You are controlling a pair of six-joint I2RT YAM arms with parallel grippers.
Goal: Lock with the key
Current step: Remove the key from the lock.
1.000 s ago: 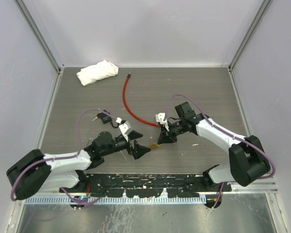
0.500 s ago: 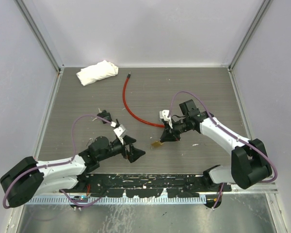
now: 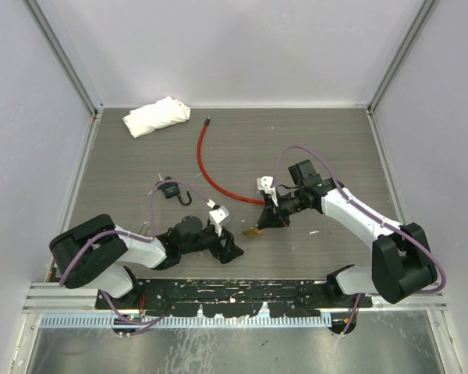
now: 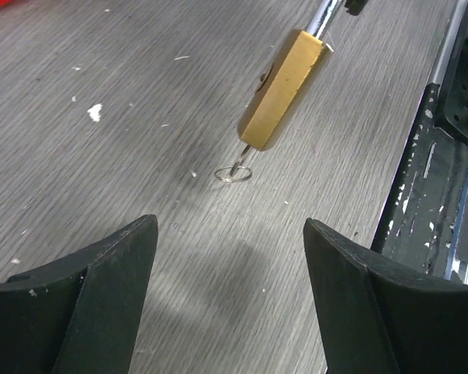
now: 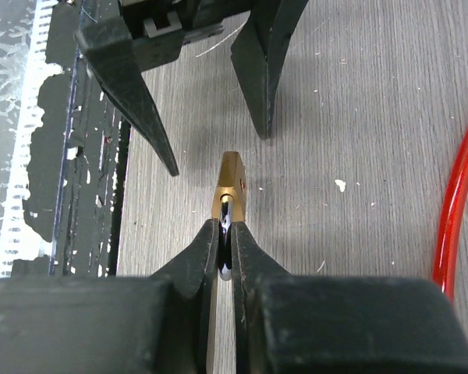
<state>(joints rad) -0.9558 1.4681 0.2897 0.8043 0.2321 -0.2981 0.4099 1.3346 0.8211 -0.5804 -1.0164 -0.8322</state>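
1. Top external view: the desk [image 3: 140, 164] lies close under the lock [image 3: 252, 231]. I cannot tell whether the key's ring touches it. Lowering the lock could jam or bend the key.
2. The left end effector [image 4: 228, 234] is spread and empty, just beyond the lock's key end. The key is thin, so closing off-line could miss it or knock the lock aside.
3. The right end effector [image 5: 226, 234] pinches only the lock's shackle, its fingers pressed together on it. A twist at the key may swivel the lock in that narrow grip instead of turning the cylinder.
4. The lock's long axis runs from the right end effector down towards the left one, tilted, with the shackle end high.
5. The key [image 4: 242, 153] continues that axis out of the lock's low end, ring outermost.
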